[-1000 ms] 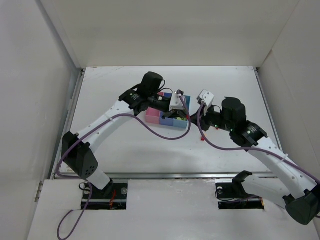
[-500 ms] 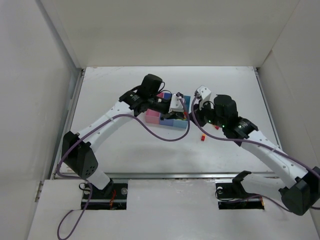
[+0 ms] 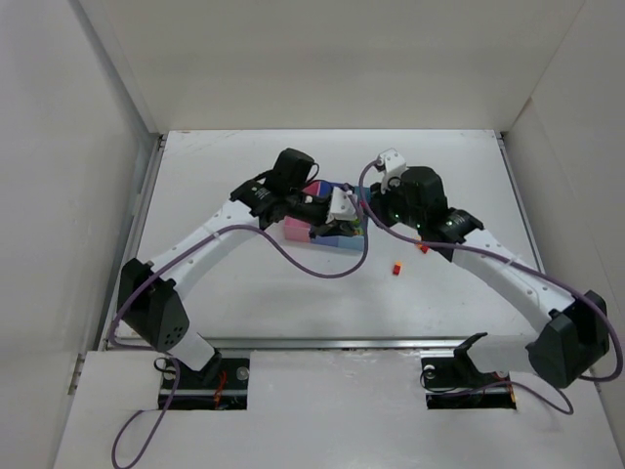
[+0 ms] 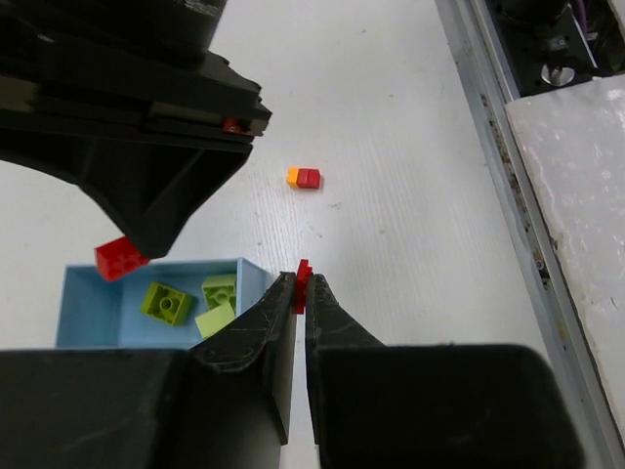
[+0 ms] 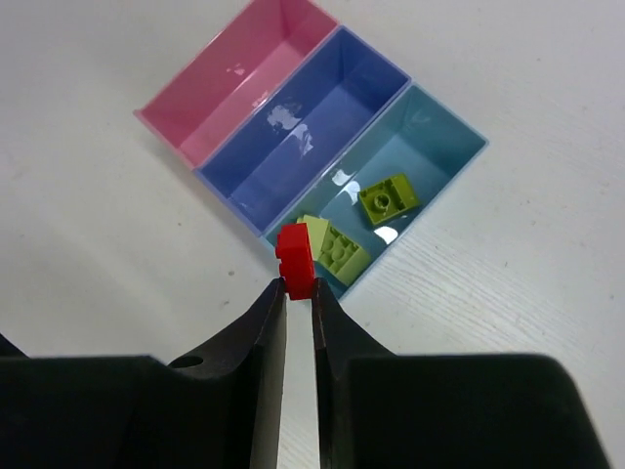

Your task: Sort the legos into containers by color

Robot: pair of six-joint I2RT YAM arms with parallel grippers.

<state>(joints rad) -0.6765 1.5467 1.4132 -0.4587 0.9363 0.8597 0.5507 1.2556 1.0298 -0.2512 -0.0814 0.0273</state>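
The containers are a row of three joined bins: pink (image 5: 244, 83), medium blue (image 5: 303, 137) and light blue (image 5: 410, 156). The light blue one holds three yellow-green legos (image 5: 389, 198). My right gripper (image 5: 298, 288) is shut on a red lego (image 5: 297, 259), held above the near end of the light blue bin. My left gripper (image 4: 301, 290) is shut on a thin red lego (image 4: 303, 281) beside the light blue bin (image 4: 83, 308). In the top view both grippers, left (image 3: 342, 210) and right (image 3: 371, 202), meet over the bins (image 3: 298, 231).
An orange-and-red lego (image 4: 305, 178) lies on the white table, also seen in the top view (image 3: 396, 268). A small red piece (image 3: 422, 248) lies under my right arm. The table's metal front rail (image 4: 508, 166) runs nearby. White walls enclose the table.
My right arm has swung left and back, carrying the red lego over the end of the bins. My left gripper has stayed at the bins, shifting only slightly.
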